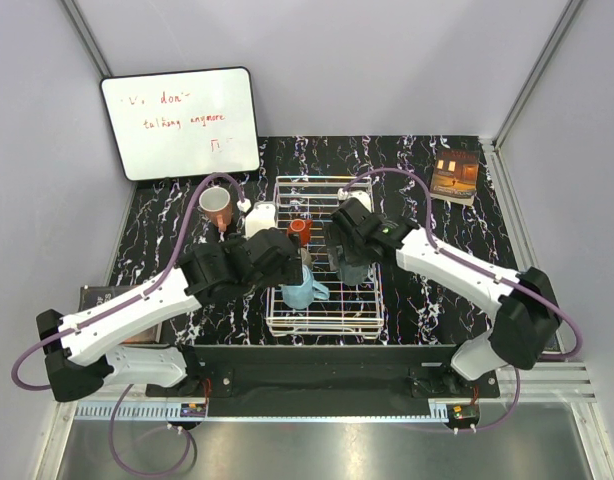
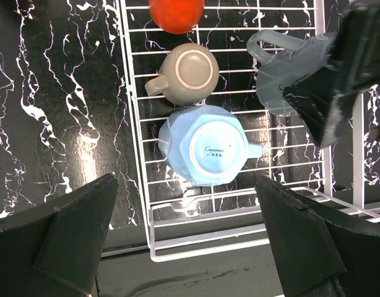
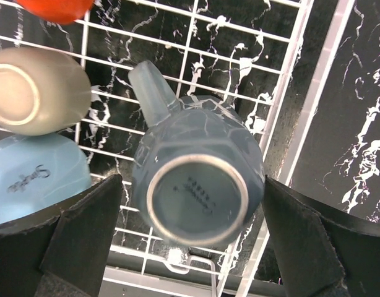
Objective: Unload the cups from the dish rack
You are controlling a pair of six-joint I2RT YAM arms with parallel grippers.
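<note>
The white wire dish rack (image 1: 322, 328) lies mid-table. In it stand upside-down cups: a light blue faceted one (image 2: 208, 145), a taupe one (image 2: 189, 73), a red one (image 2: 176, 13) and a dark grey one (image 3: 199, 185). A salmon-orange cup (image 1: 216, 205) stands upright on the table left of the rack. My left gripper (image 2: 187, 185) hangs open above the rack's near left part, just short of the light blue cup (image 1: 302, 290). My right gripper (image 3: 191, 180) is open, its fingers on either side of the dark grey cup without touching it.
A whiteboard (image 1: 182, 120) with red writing leans at the back left. A book (image 1: 455, 175) lies at the back right. A dark flat item (image 1: 97, 298) lies at the table's left edge.
</note>
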